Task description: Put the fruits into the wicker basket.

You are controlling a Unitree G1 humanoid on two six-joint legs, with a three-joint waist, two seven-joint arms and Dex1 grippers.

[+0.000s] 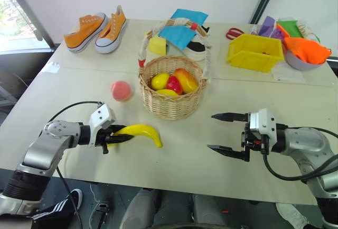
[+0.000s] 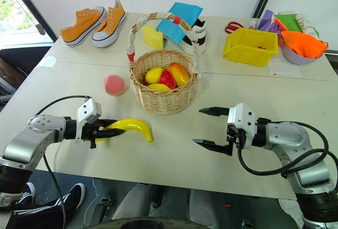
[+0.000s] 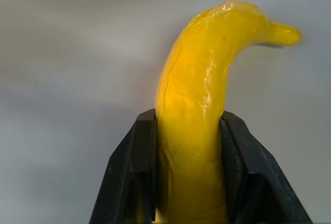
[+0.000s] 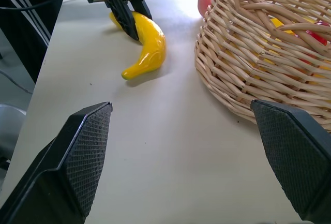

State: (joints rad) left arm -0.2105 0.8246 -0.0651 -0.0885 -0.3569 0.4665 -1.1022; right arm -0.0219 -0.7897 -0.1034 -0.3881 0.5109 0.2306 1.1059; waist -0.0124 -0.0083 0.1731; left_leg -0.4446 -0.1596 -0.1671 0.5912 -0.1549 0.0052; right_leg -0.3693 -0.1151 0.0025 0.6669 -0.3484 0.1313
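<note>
One banana (image 1: 142,132) end between the clamped left tool (image 1: 119,135) fingers.

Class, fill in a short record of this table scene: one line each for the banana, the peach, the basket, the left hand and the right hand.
banana: yellow banana lying on the table in front of the basket, one end between the left hand's fingers
peach: pink peach on the table, left of the basket, apart from it
basket: wicker basket with an arched handle, holding yellow and red fruits
left hand: left hand shut on the banana
right hand: right hand open, holding nothing, to the right of the basket
</note>
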